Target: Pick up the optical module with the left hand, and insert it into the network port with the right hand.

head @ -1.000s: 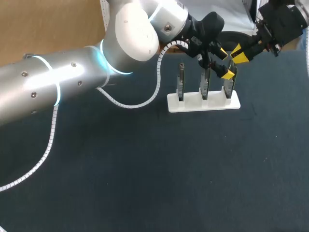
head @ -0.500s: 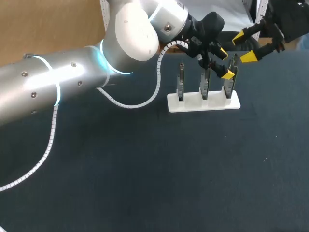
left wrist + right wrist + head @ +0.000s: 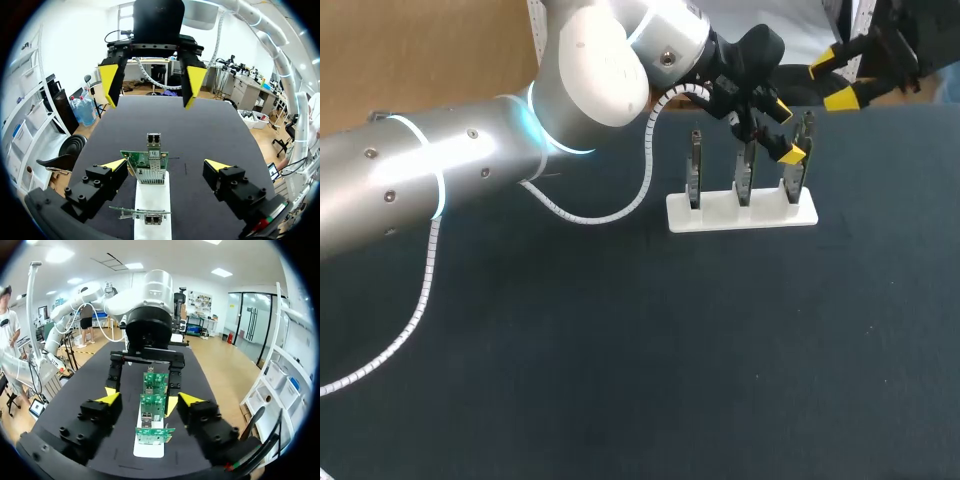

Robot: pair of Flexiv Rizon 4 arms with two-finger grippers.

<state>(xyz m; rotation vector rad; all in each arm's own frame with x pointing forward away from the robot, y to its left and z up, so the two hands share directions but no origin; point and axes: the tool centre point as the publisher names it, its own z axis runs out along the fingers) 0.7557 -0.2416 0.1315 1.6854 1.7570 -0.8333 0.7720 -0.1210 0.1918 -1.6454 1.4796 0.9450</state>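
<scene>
Optical module: not made out as a separate item – may be seated among 3 upright circuit boards (image 3: 745,170) in white rack (image 3: 741,213), far right.
L gripper (image 3: 782,130): jaws open, straddling right-hand boards.
R gripper (image 3: 833,82): open; has backed up and away from rack – leaves L room.
Ports only visible on board edges.

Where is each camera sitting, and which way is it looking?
Head view: above and behind the robot, looking down on the dark table; both arms show, the left gripper over the white holder and the right gripper clear of it.
Left wrist view: on the left wrist, looking along its open fingers at the circuit boards, with the right gripper facing it.
Right wrist view: on the right wrist, looking the opposite way at the same circuit boards; the left gripper is behind them.
All three views share the holder and boards.
</scene>
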